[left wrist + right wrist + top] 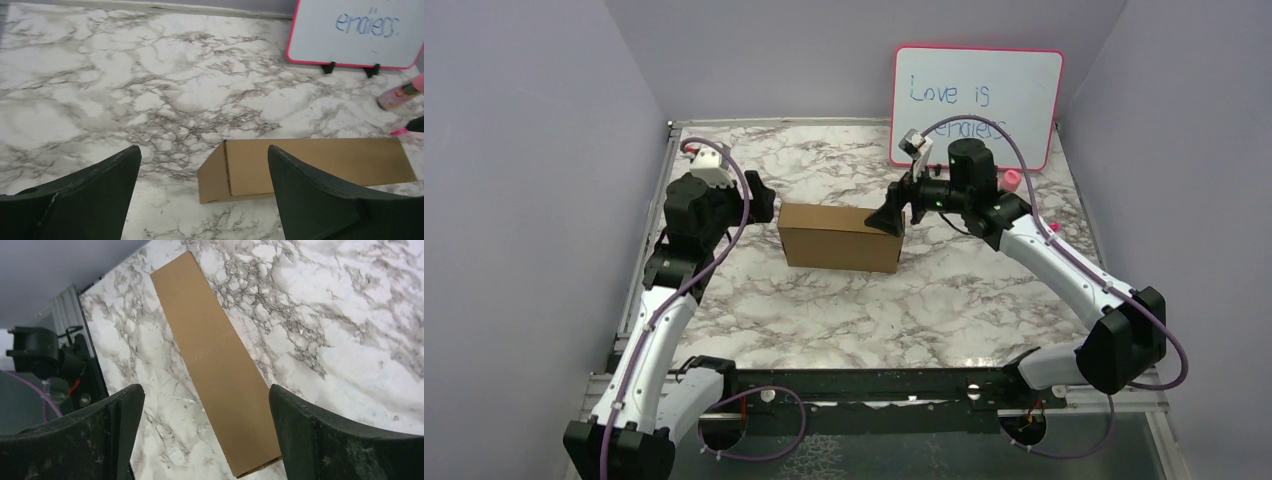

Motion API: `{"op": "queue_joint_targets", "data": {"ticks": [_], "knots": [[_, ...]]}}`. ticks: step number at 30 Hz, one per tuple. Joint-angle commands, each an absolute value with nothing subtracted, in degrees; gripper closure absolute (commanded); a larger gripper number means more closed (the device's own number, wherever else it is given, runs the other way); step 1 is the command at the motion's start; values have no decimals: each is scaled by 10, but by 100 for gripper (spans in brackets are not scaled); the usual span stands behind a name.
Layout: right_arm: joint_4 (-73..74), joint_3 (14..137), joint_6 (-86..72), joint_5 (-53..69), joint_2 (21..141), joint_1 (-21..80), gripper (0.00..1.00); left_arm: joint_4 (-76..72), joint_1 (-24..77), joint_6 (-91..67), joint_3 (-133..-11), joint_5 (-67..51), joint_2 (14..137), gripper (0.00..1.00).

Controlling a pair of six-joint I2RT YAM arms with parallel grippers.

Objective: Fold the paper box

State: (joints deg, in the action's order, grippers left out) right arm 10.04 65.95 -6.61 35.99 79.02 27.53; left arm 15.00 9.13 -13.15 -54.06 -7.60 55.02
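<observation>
The left arm (pixel 659 310) reaches up along the left side of the marble table (pixel 844 320). The left claw (pixel 204 148) hangs just off the left end of the paper box (pixel 839 238), with its two dark fingers (pixel 80 200) spread wide apart and nothing held between them. Its wrist camera looks down past the fingers at that left end of the box, which is clear of both of them.

The paper box sits near the middle of the table. It is plain brown cardboard, folded up into a closed, long shape, and it lies with its length running left to right.

The right claw (pixel 206 387) is over the right end of the box, its fingers (pixel 325 440) also wide apart and gripping nothing. In its wrist view the box runs as a narrow brown strip under the gap between them, narrower than the gap. From above I cannot tell whether a fingertip touches the cardboard.

Behind the right arm (pixel 1074 270) a pink-framed whiteboard (pixel 977 100) with blue writing stands on the table at the back wall. A small pink object (pixel 1012 180) lies just beside its lower right corner
</observation>
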Motion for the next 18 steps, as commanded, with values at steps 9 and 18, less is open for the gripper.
{"op": "queue_joint_targets", "data": {"ticks": [9, 18], "knots": [[235, 780, 326, 378, 855, 347, 0, 165, 129, -79, -444, 175, 453, 2], [365, 877, 438, 321, 947, 398, 0, 172, 150, -75, -441, 221, 435, 2]]}}
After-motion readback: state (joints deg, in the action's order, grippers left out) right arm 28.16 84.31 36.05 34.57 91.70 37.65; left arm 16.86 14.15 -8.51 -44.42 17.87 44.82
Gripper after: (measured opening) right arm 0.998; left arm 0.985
